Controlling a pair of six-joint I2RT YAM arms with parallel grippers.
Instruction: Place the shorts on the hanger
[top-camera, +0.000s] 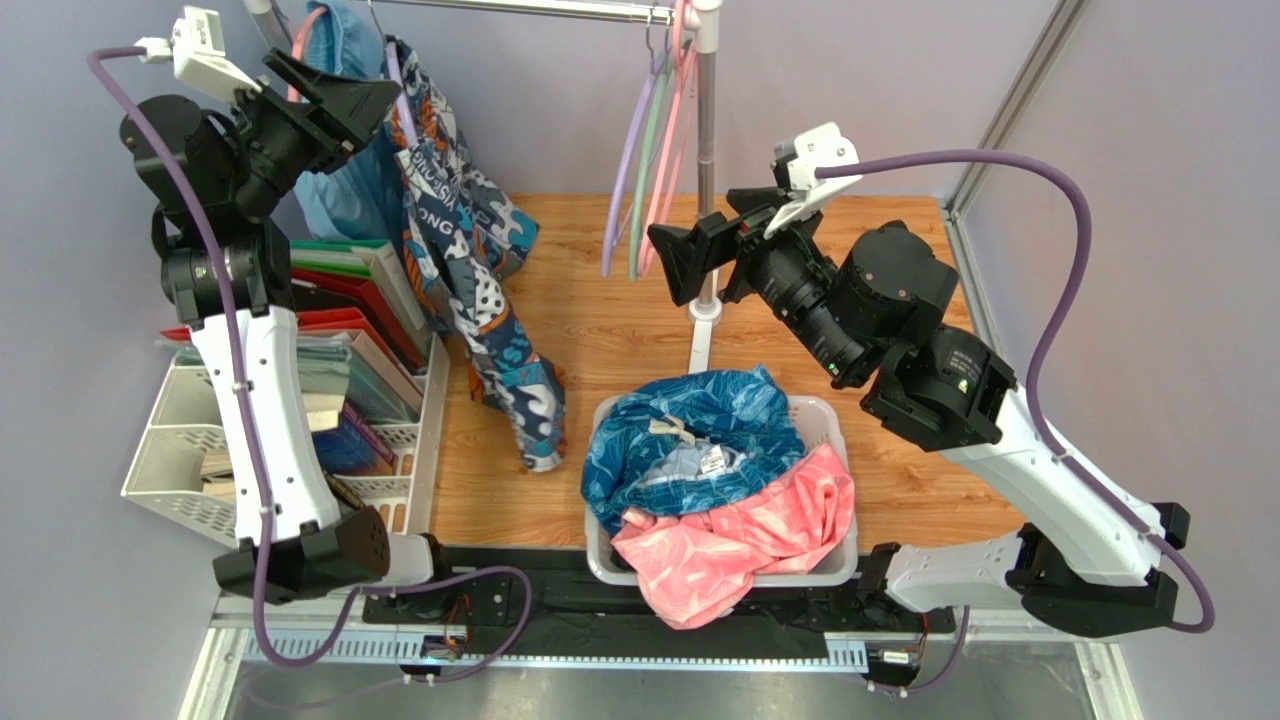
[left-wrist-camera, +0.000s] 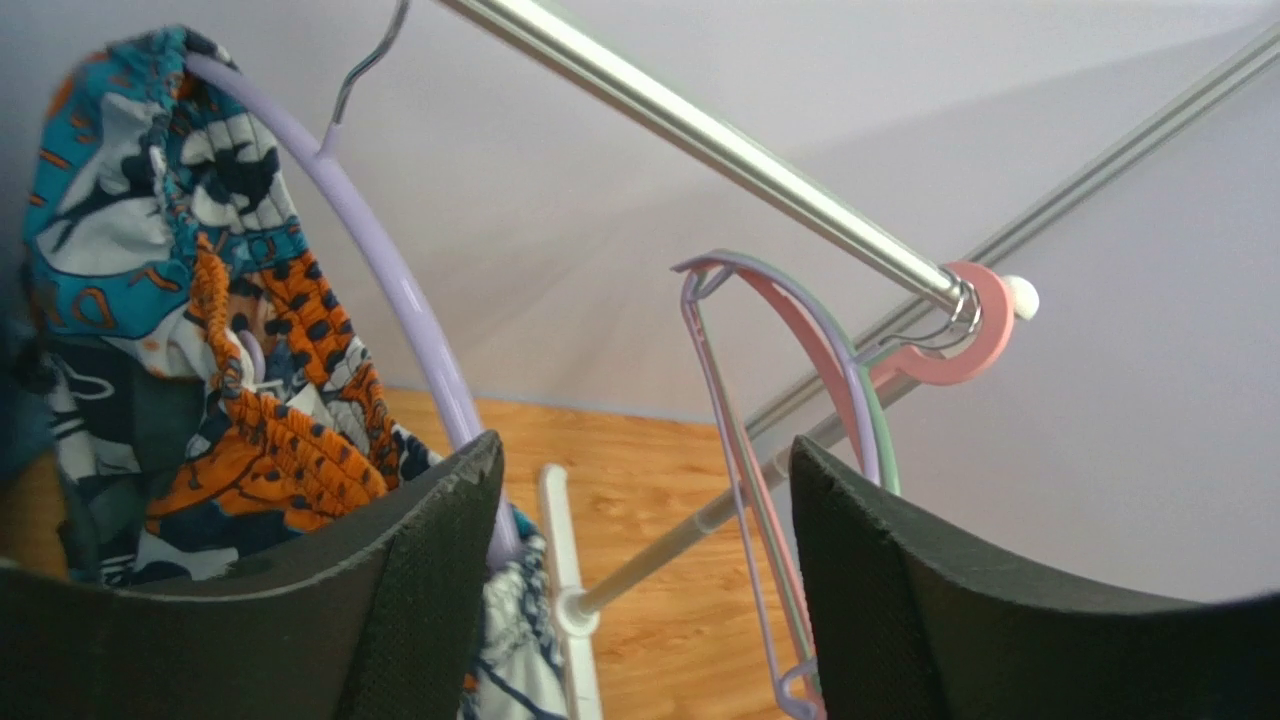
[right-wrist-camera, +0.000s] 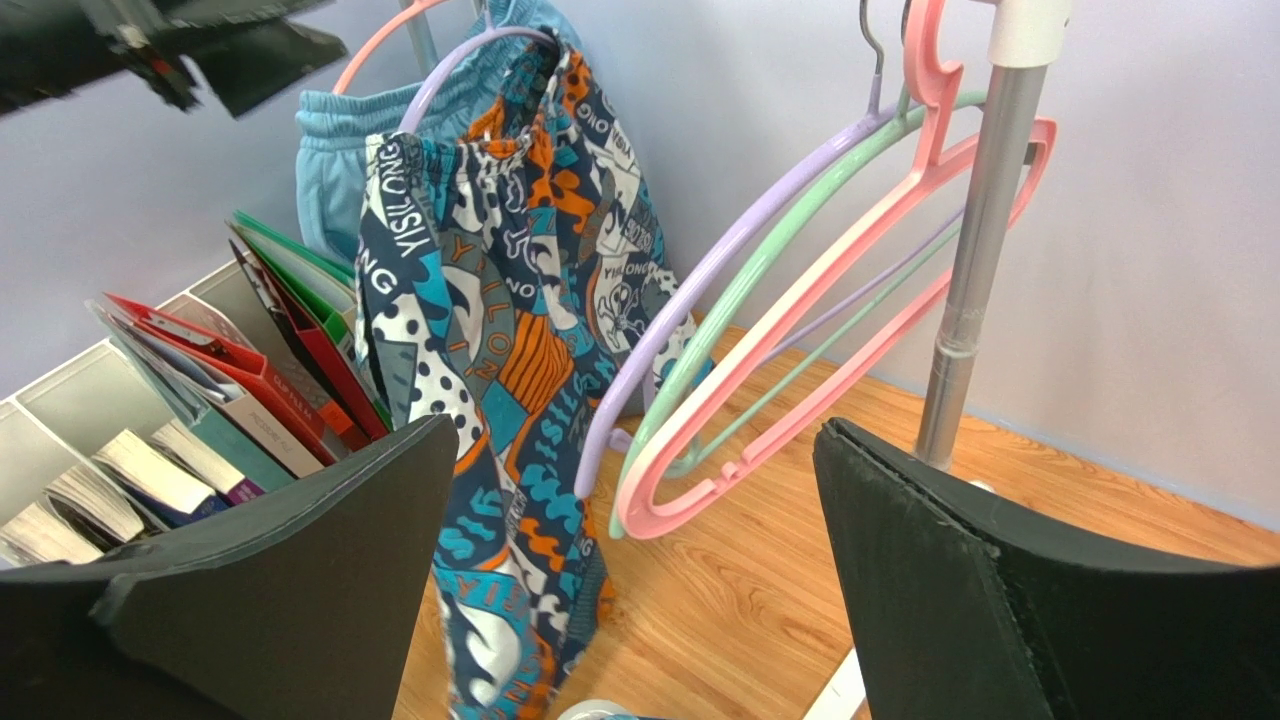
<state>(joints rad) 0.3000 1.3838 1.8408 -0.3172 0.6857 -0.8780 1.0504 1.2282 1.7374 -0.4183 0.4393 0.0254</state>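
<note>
The printed shorts (top-camera: 478, 285) hang over a lavender hanger (left-wrist-camera: 394, 285) hooked on the rail at the left, their legs trailing down to the wooden table. They also show in the left wrist view (left-wrist-camera: 181, 345) and the right wrist view (right-wrist-camera: 511, 345), where the hanger's (right-wrist-camera: 466, 53) arm curves over their waistband. My left gripper (top-camera: 349, 93) is open and empty, high up beside the hanger and the shorts (left-wrist-camera: 646, 570). My right gripper (top-camera: 706, 240) is open and empty, in front of the empty hangers and apart from the shorts (right-wrist-camera: 639, 585).
Empty purple, green and pink hangers (top-camera: 646, 165) hang at the rail's right end by the rack pole (top-camera: 703, 165). Light-blue shorts (right-wrist-camera: 323, 165) hang behind the printed ones. A white basket (top-camera: 824, 413) holds blue and pink garments. A file rack with books (top-camera: 181, 435) stands left.
</note>
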